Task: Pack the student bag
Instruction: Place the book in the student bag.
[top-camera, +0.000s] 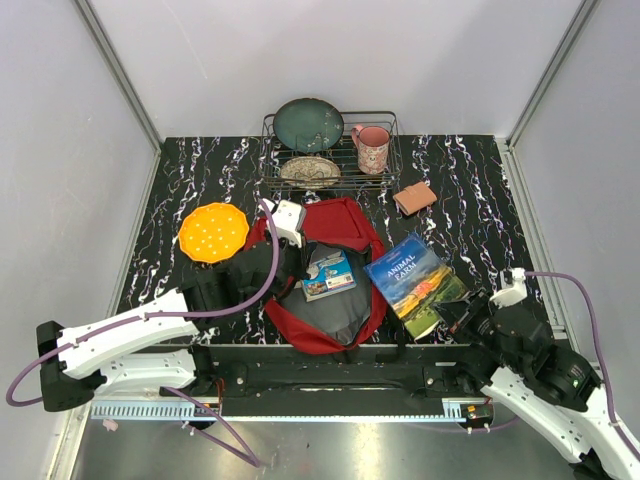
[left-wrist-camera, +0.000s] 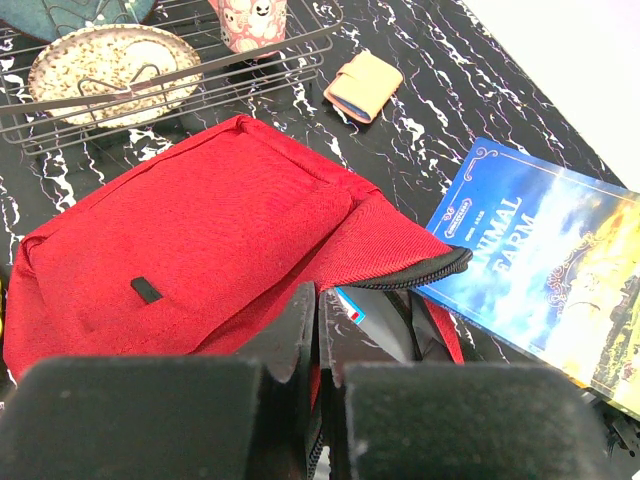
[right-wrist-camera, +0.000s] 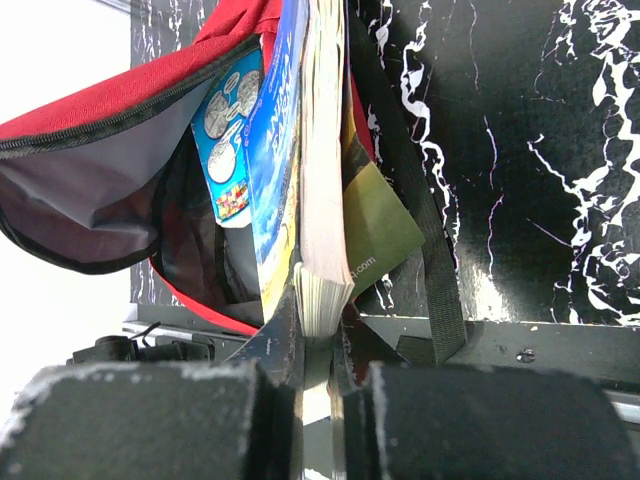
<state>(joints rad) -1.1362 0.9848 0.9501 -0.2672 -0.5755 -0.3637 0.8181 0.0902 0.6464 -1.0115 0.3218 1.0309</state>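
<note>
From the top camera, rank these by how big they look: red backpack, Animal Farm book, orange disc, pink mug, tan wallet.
1. red backpack
2. Animal Farm book
3. orange disc
4. pink mug
5. tan wallet

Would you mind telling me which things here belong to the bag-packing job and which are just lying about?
In the job: student bag, gripped by left gripper; Animal Farm book in right gripper; blue card pack inside the bag.
Lying about: wire rack with green plate, patterned plate, pink mug; orange dish; tan wallet.
</note>
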